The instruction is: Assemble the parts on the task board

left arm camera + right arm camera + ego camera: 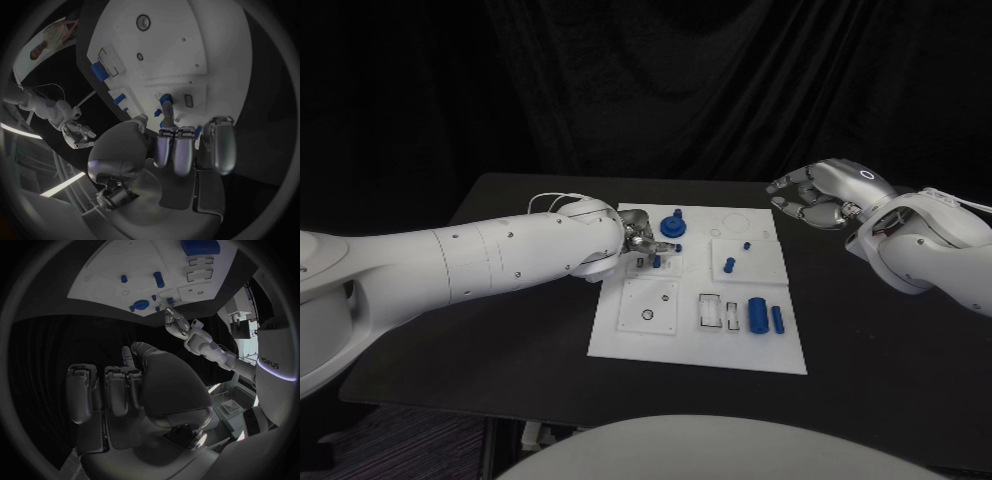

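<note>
Left hand (640, 243): we work it at the task board's (697, 345) far-left parts; grasp unclear, cannot tell.
Right hand (816, 196): we keep it curled, clenched on nothing, clear of the board.

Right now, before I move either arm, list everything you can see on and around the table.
Table: one, black, under everything.
Task board: one, white, middle of the table.
Round knob part: one, blue, far end of the board, by the left hand.
Small pegs: at least two, blue, board's middle right.
Cylinder parts: two, blue, near right area, side by side.
Left hand: silver, over the board's far left; whether it holds anything is hidden.
Right hand: silver, fingers curled, empty, beyond the board's far right corner.
</note>
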